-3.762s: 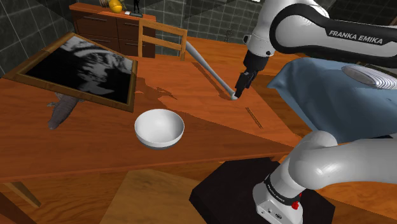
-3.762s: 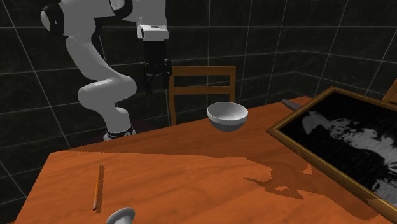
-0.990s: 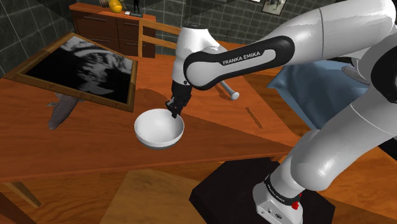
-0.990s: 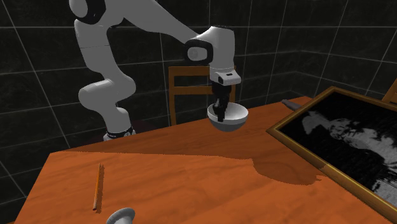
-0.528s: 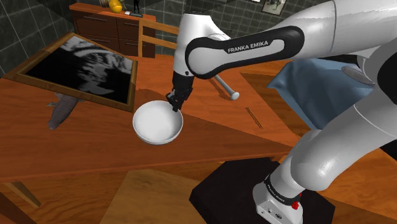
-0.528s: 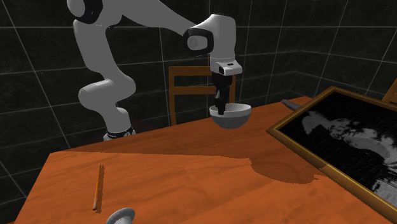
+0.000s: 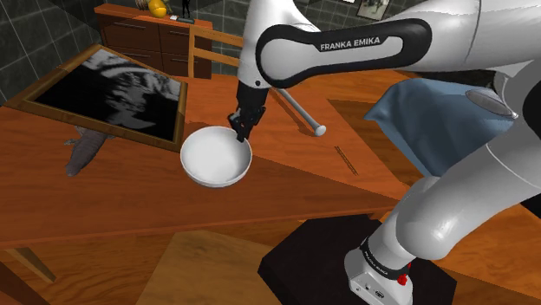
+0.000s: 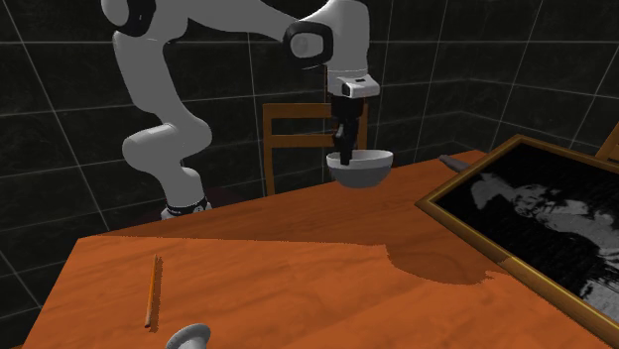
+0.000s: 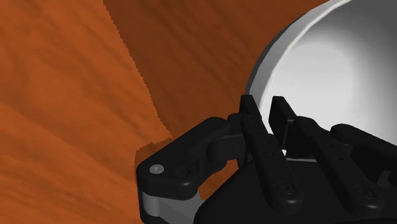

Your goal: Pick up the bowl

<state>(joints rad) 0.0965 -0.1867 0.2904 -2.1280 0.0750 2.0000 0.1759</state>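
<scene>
The white bowl (image 7: 216, 158) hangs in the air above the wooden table (image 7: 130, 186), tilted a little. My black gripper (image 7: 240, 133) is shut on the bowl's rim on the side nearest the arm. From the second exterior view the bowl (image 8: 361, 171) floats clear of the table with the gripper (image 8: 345, 157) clamped on its near-left rim. In the wrist view the fingers (image 9: 263, 121) pinch the thin rim of the bowl (image 9: 324, 70), one inside and one outside.
A framed black-and-white picture (image 7: 108, 87) lies on the table at the shoulder view's left. A long grey utensil (image 7: 295, 108), a pencil (image 7: 347, 160) and blue cloth (image 7: 442, 121) lie to the right. A wooden chair (image 8: 308, 129) stands behind the table.
The gripper came from the right of the shoulder view, closed on the bowl's rim, and over the last second has lifted the bowl up off the table.
</scene>
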